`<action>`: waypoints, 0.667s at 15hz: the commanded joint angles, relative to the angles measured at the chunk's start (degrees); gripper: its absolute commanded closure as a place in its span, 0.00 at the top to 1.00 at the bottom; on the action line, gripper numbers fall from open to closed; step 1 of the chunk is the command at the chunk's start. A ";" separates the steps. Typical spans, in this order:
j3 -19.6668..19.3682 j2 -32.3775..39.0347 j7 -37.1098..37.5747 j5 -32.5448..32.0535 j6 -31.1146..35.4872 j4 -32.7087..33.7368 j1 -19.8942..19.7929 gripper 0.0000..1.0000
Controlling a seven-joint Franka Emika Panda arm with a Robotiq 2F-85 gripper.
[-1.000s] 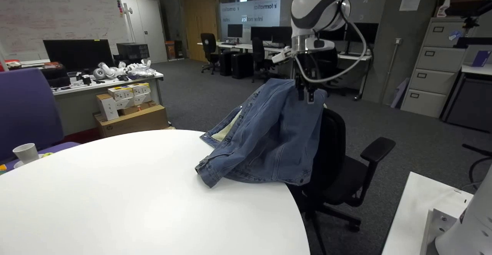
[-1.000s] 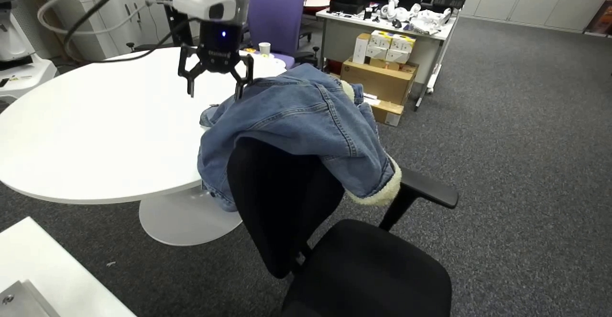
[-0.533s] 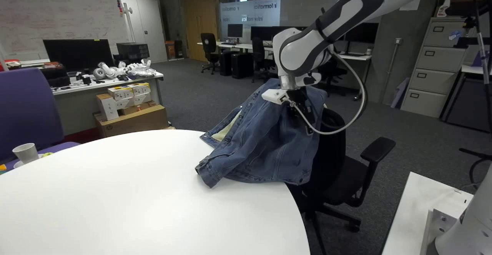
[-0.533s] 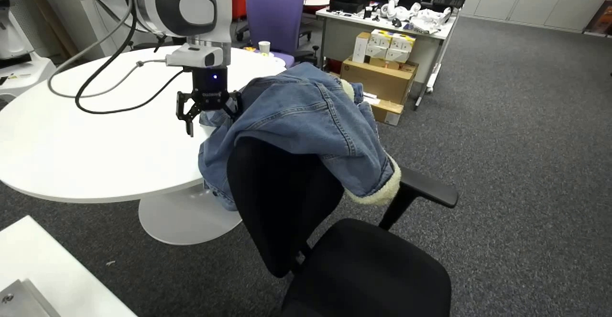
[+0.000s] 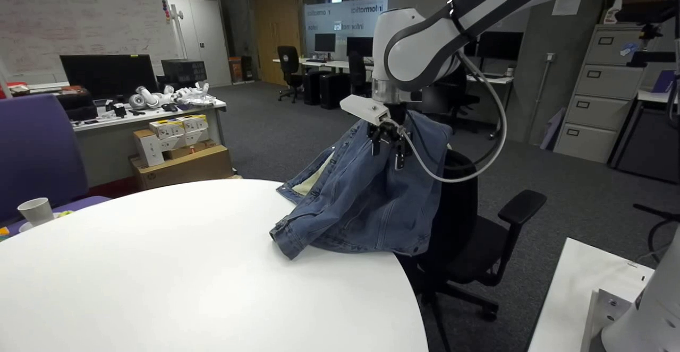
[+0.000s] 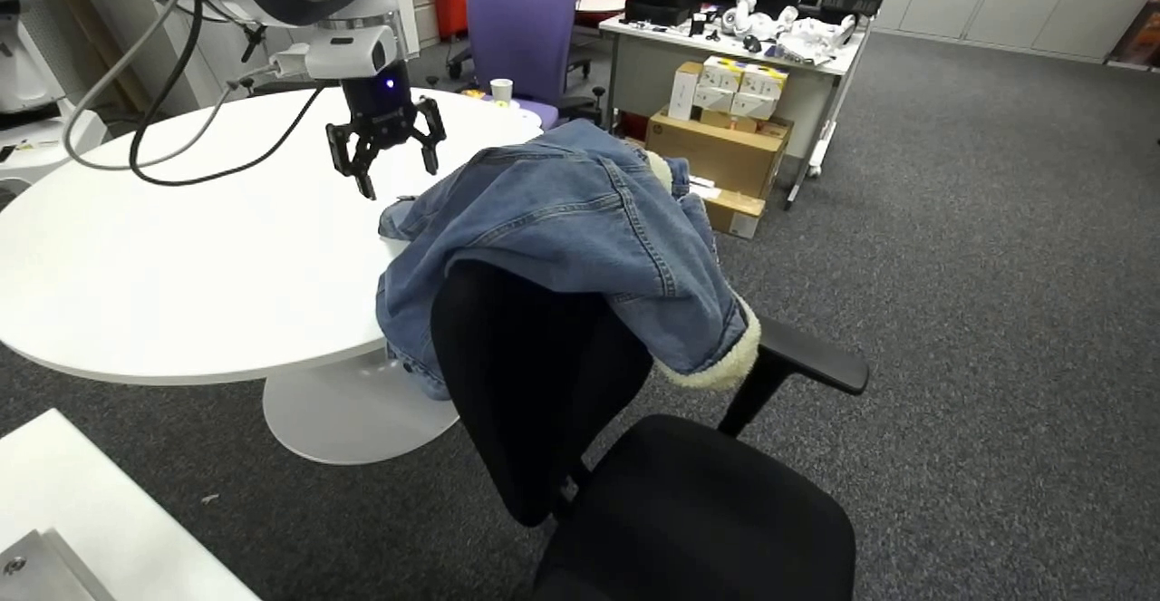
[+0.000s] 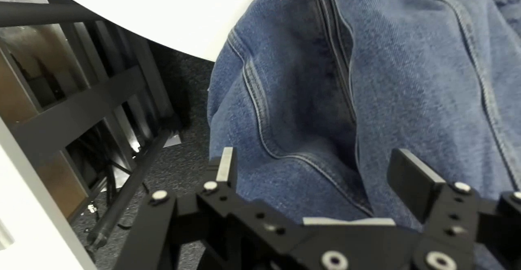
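Note:
A blue denim jacket with cream fleece lining shows in both exterior views [image 5: 345, 203] [image 6: 562, 211]. It is draped over the backrest of a black office chair [image 6: 698, 528] [image 5: 462, 240], and part of it lies on the round white table [image 5: 175, 272] [image 6: 199, 266]. My gripper [image 5: 388, 155] [image 6: 399, 180] is open and empty, pointing down beside the jacket's table side. In the wrist view the jacket [image 7: 407, 82] lies below and beyond the open fingers [image 7: 315, 168], with a seam and a dark fold between them. The fingers appear apart from the cloth.
The chair's armrest [image 6: 811, 356] sticks out beside the jacket. A white robot bench [image 5: 589, 272] [image 6: 82, 528] stands near the table. A purple chair [image 6: 521, 30] with a white cup [image 6: 501, 91] stands across the table. Cardboard boxes [image 6: 716, 157] sit under a desk.
My gripper first came down beside the jacket, then rose somewhat and shifted towards the table side, turning. It stays open. The jacket has barely moved.

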 commanded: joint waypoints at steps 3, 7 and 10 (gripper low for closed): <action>-0.11 1.66 -14.79 1.48 0.52 0.70 -0.55 1.00; -0.31 2.07 -12.65 0.93 0.97 0.09 0.07 1.00; -0.21 2.37 -13.22 0.78 0.89 0.68 0.15 1.00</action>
